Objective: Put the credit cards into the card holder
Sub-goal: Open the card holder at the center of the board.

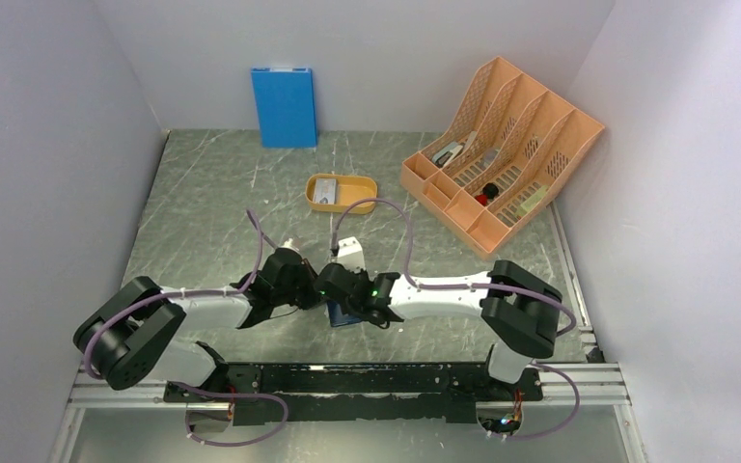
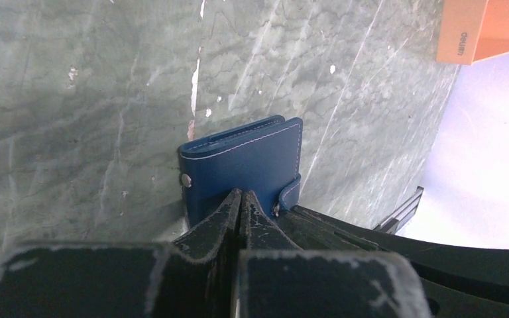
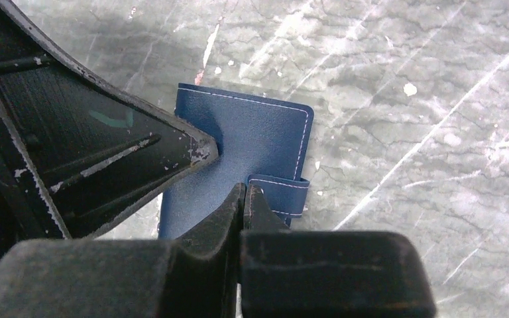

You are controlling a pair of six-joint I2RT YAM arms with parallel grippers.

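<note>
**Both tools closed at the card holder point(image 2: 242, 162)**

It lies folded on the tabletop point(image 1: 212, 193), front centre. The left tool point(image 2: 241, 196), jaws pressed together, touches its edge. The right tool point(image 3: 245, 189), equally narrow, sits at the snap tab point(image 3: 286, 196).

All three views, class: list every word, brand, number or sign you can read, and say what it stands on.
"deli", sideways, on the wall of the orange file organizer, left wrist view.
Too small to read: print on the grey card in the orange tray.
Too small to read: the items in the organizer's slots.
No text shows on the navy wallet.
</note>
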